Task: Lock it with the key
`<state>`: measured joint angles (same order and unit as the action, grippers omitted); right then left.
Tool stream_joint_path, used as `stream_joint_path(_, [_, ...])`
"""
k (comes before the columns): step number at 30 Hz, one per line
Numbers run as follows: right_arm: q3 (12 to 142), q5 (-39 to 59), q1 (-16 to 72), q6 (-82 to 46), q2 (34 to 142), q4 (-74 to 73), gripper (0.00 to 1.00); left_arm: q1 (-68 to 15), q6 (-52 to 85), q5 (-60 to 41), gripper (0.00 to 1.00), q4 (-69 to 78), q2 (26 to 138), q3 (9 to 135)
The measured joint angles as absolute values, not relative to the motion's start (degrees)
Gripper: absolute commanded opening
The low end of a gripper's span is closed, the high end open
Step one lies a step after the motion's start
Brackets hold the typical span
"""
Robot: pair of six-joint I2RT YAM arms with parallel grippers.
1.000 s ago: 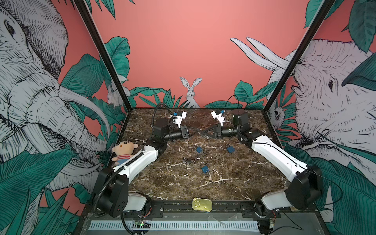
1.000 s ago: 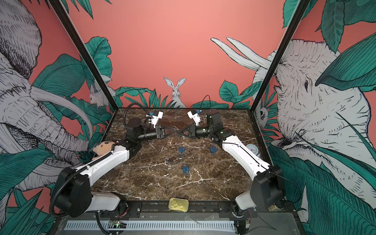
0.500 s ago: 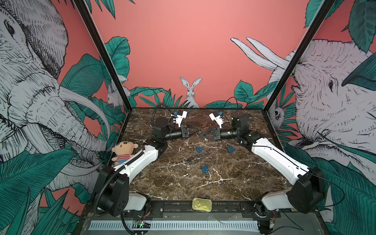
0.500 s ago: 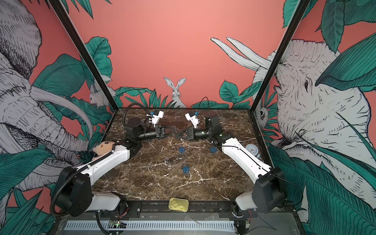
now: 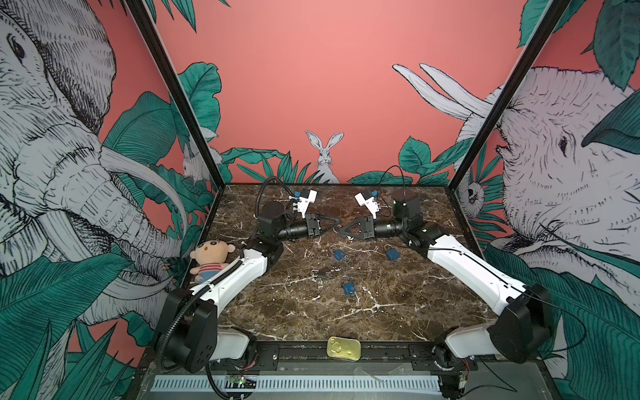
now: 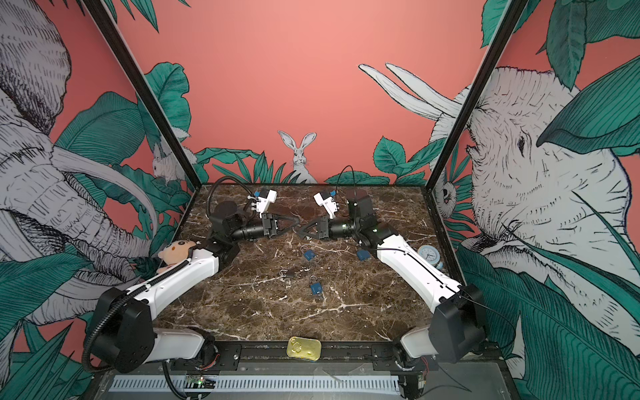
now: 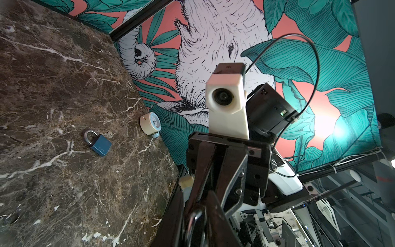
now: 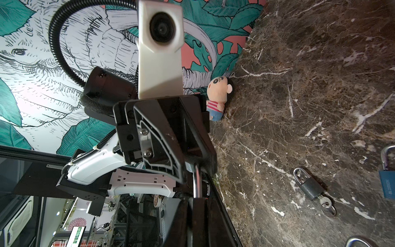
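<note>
Over the back half of the bench (image 5: 311, 318), raised and tip to tip: left tool (image 5: 336, 223) and right tool (image 5: 342, 232). Clenched in the right tool: the padlock (image 8: 197, 181), body buried between the dark fingers, only the silver shackle showing, reaching across to the left tool. At the shackle's top, the left tool's fingertips (image 8: 210, 166), close about the bar; hard to tell from the wrist views whether pinching it or slack around it. Below on the marble, well apart from both tools: a grey padlock (image 5: 322, 274) with a key (image 8: 324, 200) in its base and a ring on the key. Near it, a front blue padlock (image 5: 348, 287), a middle blue padlock (image 5: 339, 255) and, just beside the right arm, a third blue padlock (image 5: 392, 254). Against the left wall, a plush doll (image 5: 211, 258). On the front rail, a gold tin (image 5: 343, 348). By the right wall, a small clock (image 6: 429, 256).
</note>
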<state>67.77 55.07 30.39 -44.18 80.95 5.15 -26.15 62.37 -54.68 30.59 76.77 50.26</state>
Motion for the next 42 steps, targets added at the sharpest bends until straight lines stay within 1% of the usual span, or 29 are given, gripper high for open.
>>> stream_joint_path(5, [67.79,54.57,30.39,-44.84,80.99,4.89,0.0,-26.13,61.91,-55.02,0.22,30.15,76.51,49.6])
stream_joint_path(7, [67.79,54.39,30.39,-45.36,81.08,4.45,0.0,-26.13,61.87,-55.16,0.21,30.02,76.31,49.32])
stream_joint_path(13, [67.79,54.41,30.37,-46.74,81.32,2.92,0.0,-25.96,61.47,-55.29,0.12,29.89,76.03,49.12])
stream_joint_path(14, [67.77,54.43,30.37,-46.98,81.36,2.72,0.0,-25.87,61.45,-55.4,0.1,29.93,76.03,49.1])
stream_joint_path(16, [67.79,54.7,30.3,-47.31,81.36,2.39,0.0,-25.71,61.49,-55.7,0.02,30.02,75.94,49.1])
stream_joint_path(17, [67.77,54.94,30.2,-47.29,81.36,2.2,0.0,-25.67,61.54,-55.72,0.0,30.28,75.9,49.1])
stream_joint_path(20, [67.77,54.96,30.22,-47.37,81.36,1.93,0.0,-25.61,61.73,-55.75,0.0,30.39,75.83,49.1])
stream_joint_path(21, [67.77,54.92,30.22,-47.37,81.36,1.96,0.05,-25.61,61.73,-55.72,0.0,30.39,75.83,49.1])
stream_joint_path(22, [67.77,54.89,30.22,-47.35,81.36,1.96,0.15,-25.61,61.73,-55.7,0.0,30.39,75.83,49.1])
stream_joint_path(25, [67.68,54.08,30.22,-47.05,81.36,1.98,0.27,-25.63,62.02,-55.13,0.0,30.89,75.83,49.1])
stream_joint_path(27, [67.53,53.15,30.22,-47.29,81.41,1.98,0.37,-25.67,62.08,-54.24,0.0,31.48,75.83,48.9])
stream_joint_path(28, [67.44,52.88,30.22,-47.33,81.41,1.89,0.39,-25.67,62.22,-53.87,0.0,31.7,75.83,48.75])
stream_joint_path(33, [66.04,51.96,29.85,-47.35,80.84,1.52,0.41,-25.45,63.59,-51.7,0.0,33.39,76.31,48.23])
stream_joint_path(42, [61.91,50.78,28.42,-47.33,76.97,1.65,0.41,-24.58,66.3,-50.5,0.0,37.41,77.65,48.23])
